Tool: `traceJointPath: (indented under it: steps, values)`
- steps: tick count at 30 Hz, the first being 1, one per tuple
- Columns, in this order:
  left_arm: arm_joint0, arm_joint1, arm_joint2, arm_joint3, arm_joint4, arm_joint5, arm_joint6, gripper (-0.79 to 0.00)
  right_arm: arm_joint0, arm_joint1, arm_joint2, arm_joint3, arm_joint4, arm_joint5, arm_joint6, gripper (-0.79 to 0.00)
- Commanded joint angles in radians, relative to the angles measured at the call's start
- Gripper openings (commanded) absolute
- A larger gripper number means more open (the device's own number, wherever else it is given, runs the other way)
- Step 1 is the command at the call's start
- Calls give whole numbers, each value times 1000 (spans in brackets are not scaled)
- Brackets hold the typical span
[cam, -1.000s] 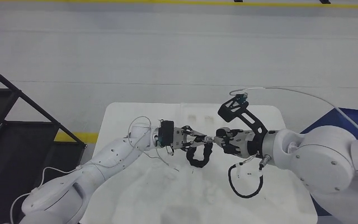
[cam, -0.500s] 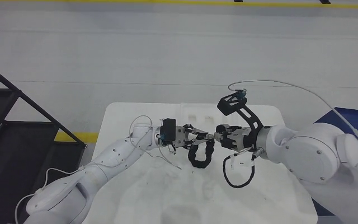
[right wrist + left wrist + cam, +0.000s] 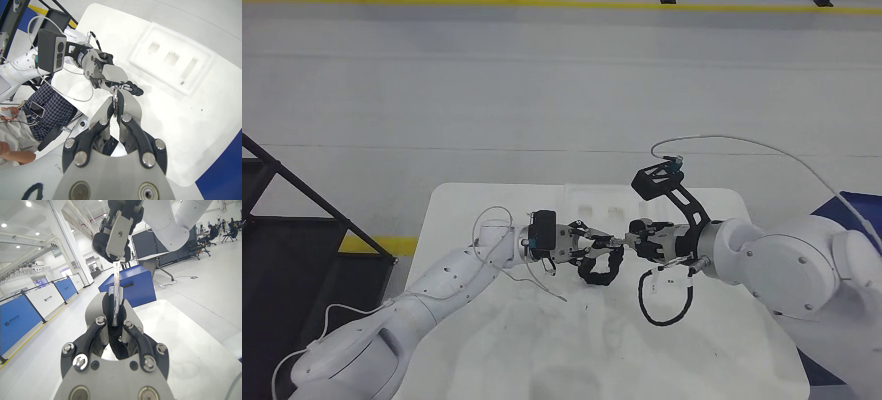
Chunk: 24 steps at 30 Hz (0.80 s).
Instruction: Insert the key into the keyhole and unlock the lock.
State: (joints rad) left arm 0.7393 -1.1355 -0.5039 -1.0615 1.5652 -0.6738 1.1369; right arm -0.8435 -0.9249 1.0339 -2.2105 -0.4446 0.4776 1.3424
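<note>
Both arms meet above the middle of the white tabletop [image 3: 542,350], tool to tool. My left tool [image 3: 113,302] is closed on the lock [image 3: 115,306], a polished silver cylinder joined to a black ribbed cable loop. The dark pads press against either side of the cylinder, whose end face looks toward my other arm. In the top view the black loop [image 3: 600,268] hangs beneath this tool, above the tabletop. My right tool [image 3: 115,100] is closed almost fully on the bright metal key [image 3: 116,273], with its head pinched flat between the two pads and the blade projecting beyond the fingertips. The blade lies in line with the cylinder, and its tip meets the keyhole in the end face [image 3: 114,90]. How far the blade has entered cannot be told. Lock and key are held in the air between the two tools, apart from the tabletop. Beyond them, near the far edge of the tabletop, lies a white foam tray [image 3: 143,62] with three rectangular recesses in a row.
</note>
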Motion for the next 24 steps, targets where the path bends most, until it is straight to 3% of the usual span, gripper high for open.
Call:
traceJointPath:
  steps: [1, 24]
  values:
    - [1, -1, -3, -1, 5, -2, 0, -785, 2, 1, -3, 1, 1, 2, -2, -785]
    - [10, -11, -40, -8, 67, -9, 1, -785, 37, 20, -54, 17, 3, 20, -20, -785]
